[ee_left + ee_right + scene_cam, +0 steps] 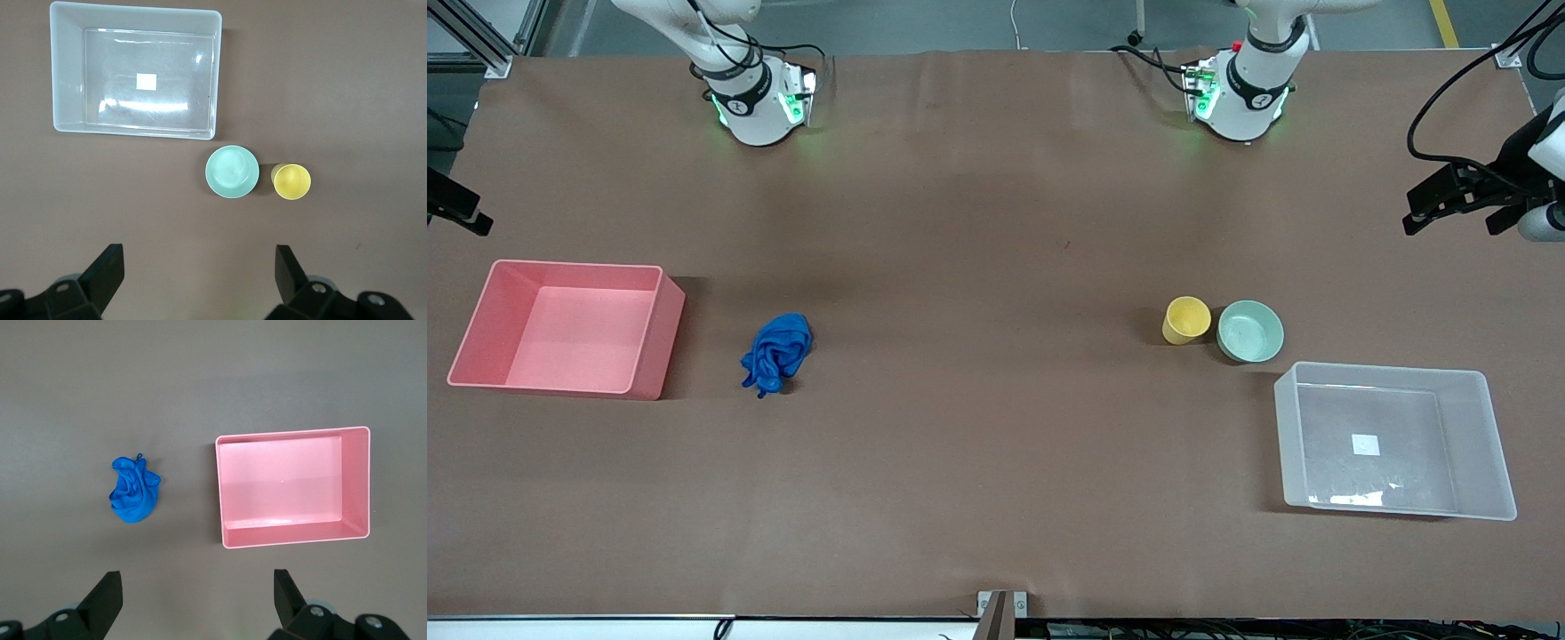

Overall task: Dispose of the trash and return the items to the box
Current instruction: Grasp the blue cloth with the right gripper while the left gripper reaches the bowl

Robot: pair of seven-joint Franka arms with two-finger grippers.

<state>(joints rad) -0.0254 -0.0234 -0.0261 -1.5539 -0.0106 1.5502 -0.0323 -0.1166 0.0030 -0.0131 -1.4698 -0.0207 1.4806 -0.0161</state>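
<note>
we see the blue cloth wad [776,353] lying on the brown table [978,444] beside the pink bin [569,327], toward the right arm's end, while the yellow cup [1186,320] and mint-green bowl [1250,331] sit just beside each other, a little farther from the front camera than the clear box [1394,440]. our left gripper [198,280] hangs high over the table near the cup and bowl, jaws spread wide and holding nothing. our right gripper [197,600] hangs likewise near the wad and pink bin, jaws apart.
</note>
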